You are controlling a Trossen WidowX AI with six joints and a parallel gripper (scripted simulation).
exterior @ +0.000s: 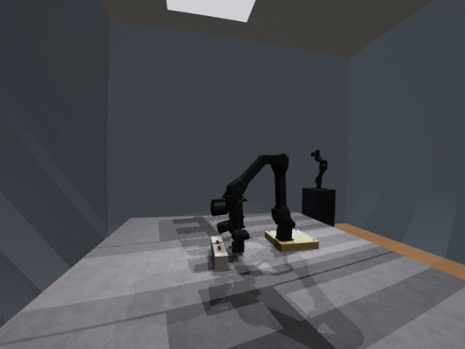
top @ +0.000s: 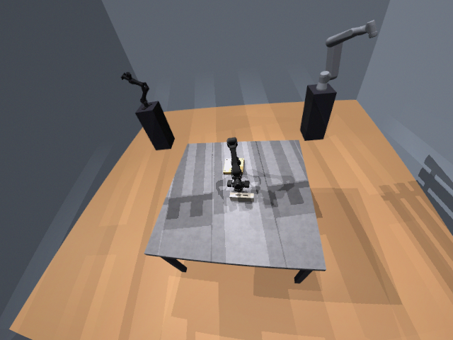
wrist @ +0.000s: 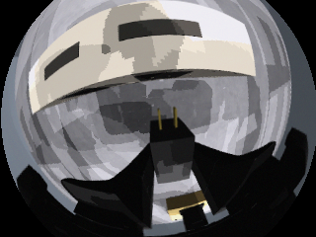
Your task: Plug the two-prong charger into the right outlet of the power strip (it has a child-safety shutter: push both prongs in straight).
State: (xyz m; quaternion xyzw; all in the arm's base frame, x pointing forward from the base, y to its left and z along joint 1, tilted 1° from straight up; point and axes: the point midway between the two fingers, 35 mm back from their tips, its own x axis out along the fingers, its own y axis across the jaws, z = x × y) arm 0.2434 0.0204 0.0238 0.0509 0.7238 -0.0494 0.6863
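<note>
The power strip [top: 250, 196] [exterior: 221, 262] [wrist: 222, 56] stands on the table, with two dark outlets on its top face. In the wrist view the right outlet [wrist: 160, 30] lies beyond the prongs, and the left outlet [wrist: 61, 60] is farther to the left. My gripper [exterior: 237, 249] [wrist: 168, 144] points down beside the strip, shut on the black charger [wrist: 172, 159]. The charger's two gold prongs [exterior: 229, 246] [wrist: 167, 118] stick out sideways toward the strip, with a gap between them and it. The top view shows the wrist from above, hiding the fingertips and charger.
The arm's base stands on a yellow-edged plate [top: 227, 166] [exterior: 300, 246] behind the gripper. The grey table [top: 241, 234] [exterior: 112, 278] carries strip and arm. Two other arms stand on dark pedestals [top: 155, 126] [top: 317, 113] beyond the table.
</note>
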